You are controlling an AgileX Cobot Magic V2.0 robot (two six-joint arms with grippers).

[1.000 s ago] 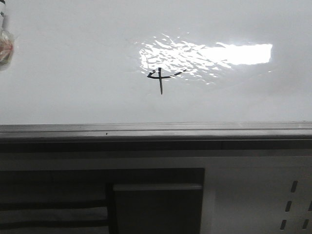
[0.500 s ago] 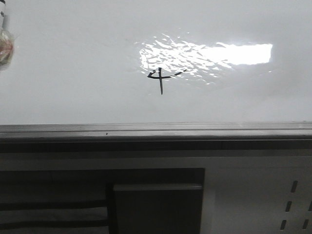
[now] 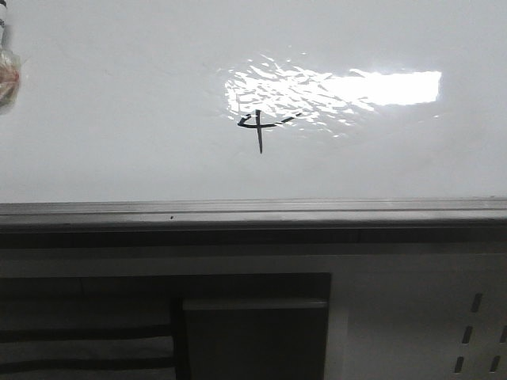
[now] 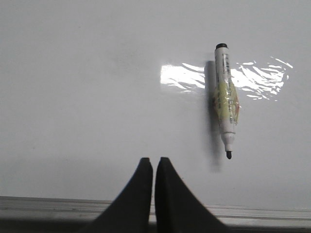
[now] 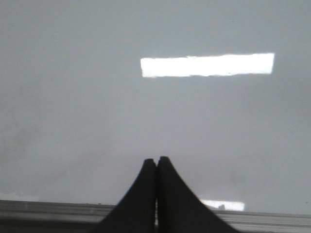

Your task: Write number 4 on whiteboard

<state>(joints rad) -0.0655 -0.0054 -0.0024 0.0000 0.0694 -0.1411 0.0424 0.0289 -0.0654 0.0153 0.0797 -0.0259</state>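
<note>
Number 4 (image 3: 261,129): drawn on the whiteboard (image 3: 119,103), mid-board above the bottom rail; looks finished
Marker (image 4: 226,99): lying uncapped, released
Left gripper (image 4: 153,165): closed, empty; right gripper (image 5: 156,165): likewise

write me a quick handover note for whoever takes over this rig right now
Left gripper: shut, holding nothing, near the bottom rail.
Right gripper: shut, holding nothing, also low by the rail.
Whiteboard: the number 4 is drawn in black at the lower left edge of the glare patch; its crossbar is broken.
Marker: uncapped, resting on the board, apart from the left gripper, tip pointing toward the rail; it also shows at the far left edge in the front view.
Done: the 4 is written and the marker released.
Left: probably nothing, unless you want the crossbar gap closed or the marker capped.
</note>
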